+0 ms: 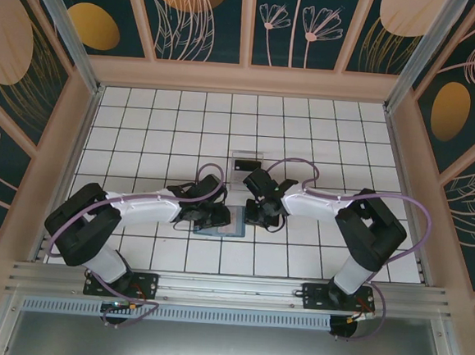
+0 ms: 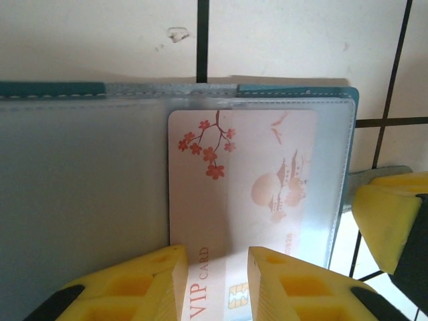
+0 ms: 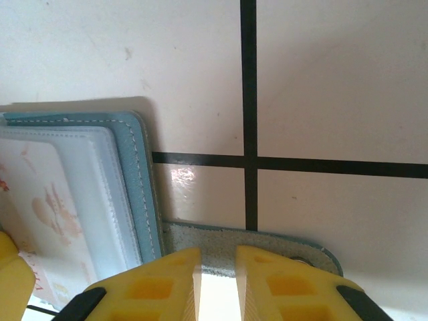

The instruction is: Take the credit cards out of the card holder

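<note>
The card holder [image 2: 80,200] lies open on the tiles, its clear sleeves facing up, teal edge [image 1: 233,231] showing beside my grippers. A pale credit card [image 2: 241,180] with red blossoms and "VIP CARD" print sticks partly out of a sleeve. My left gripper [image 2: 215,257] sits on top of this card, fingers a small gap apart and not pinching it. The right gripper [image 3: 217,257] is nearly shut, its tips resting on the wallet's grey strap tab [image 3: 267,244]. Another pale card with a dark band [image 1: 251,165] lies farther back.
The banded card rests in a clear plastic tray [image 1: 239,155] just behind the grippers. Both arms [image 1: 145,207] meet at the table's middle, the right fingers [image 2: 388,214] close beside the wallet's edge. White tiles spread all round, with walls at the sides.
</note>
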